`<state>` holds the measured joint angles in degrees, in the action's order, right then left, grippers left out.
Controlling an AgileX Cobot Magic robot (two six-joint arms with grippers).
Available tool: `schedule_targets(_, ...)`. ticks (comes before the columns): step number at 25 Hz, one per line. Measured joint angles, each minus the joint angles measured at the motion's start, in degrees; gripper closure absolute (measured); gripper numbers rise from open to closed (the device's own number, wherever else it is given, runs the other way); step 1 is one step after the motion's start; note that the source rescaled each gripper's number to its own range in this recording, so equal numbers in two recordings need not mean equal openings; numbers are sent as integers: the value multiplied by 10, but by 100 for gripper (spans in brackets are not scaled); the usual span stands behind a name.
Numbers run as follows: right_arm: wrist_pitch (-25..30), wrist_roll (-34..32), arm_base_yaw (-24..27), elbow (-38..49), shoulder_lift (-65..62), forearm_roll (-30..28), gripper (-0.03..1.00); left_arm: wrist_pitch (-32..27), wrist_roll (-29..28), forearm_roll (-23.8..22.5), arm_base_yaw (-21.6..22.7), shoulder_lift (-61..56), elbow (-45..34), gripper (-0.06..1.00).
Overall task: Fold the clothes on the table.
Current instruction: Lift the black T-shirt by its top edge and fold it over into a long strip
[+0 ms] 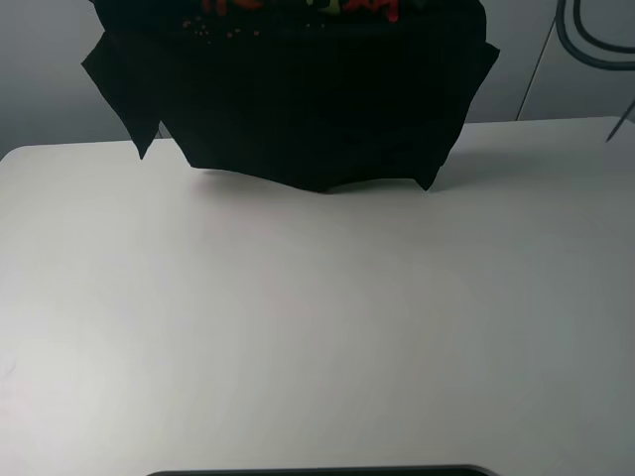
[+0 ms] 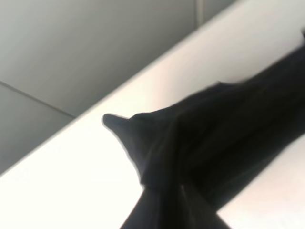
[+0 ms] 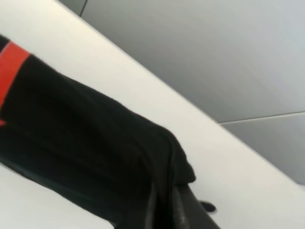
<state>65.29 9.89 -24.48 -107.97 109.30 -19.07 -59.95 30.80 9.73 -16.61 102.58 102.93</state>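
The black T-shirt hangs spread out at the far side of the white table, and its lower hem just reaches the tabletop. A strip of its red and yellow print shows at the top edge. Both grippers are out of the exterior high view, above the frame. In the left wrist view the bunched black cloth runs into my left gripper at the frame edge. In the right wrist view the cloth, with a red patch, runs into my right gripper. The fingers are dark and hard to tell from the cloth.
Grey wall panels stand behind the table's far edge. Black cables hang at the upper right. A dark edge shows at the table's near side.
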Motion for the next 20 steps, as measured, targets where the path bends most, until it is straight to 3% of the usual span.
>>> schedule_targets(6,39,41,-18,74,-64,22,97,-27,32,24,1,-62,-106,94)
schedule_targets(12,40,87,-35,221,-133,96,97,-14,30,11,2,-127,-267,94)
schedule_targets(20,41,105,-71,393,-180,181,97,1,13,18,2,-197,-415,94)
